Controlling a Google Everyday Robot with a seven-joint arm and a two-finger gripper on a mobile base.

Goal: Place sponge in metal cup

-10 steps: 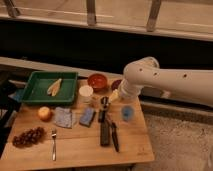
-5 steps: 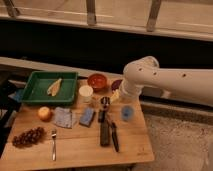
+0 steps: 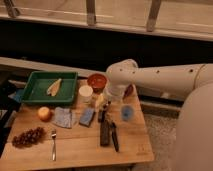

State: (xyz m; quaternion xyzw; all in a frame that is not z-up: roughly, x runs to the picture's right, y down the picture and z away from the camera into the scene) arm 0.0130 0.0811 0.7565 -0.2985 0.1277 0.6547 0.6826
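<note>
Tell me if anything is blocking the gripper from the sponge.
Nothing visible does. The gripper hangs over the wooden table, to the right of the sponge and farther from the camera. The grey cloth lies on the sponge's other side.

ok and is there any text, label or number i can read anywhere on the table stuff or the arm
No text can be read anywhere.
Faint mark near the front right corner of the wooden table: too blurred to read.
The gripper, over the table between the sponge and the blue cup: no legible label.
White arm: only dark dots, no lettering.
</note>
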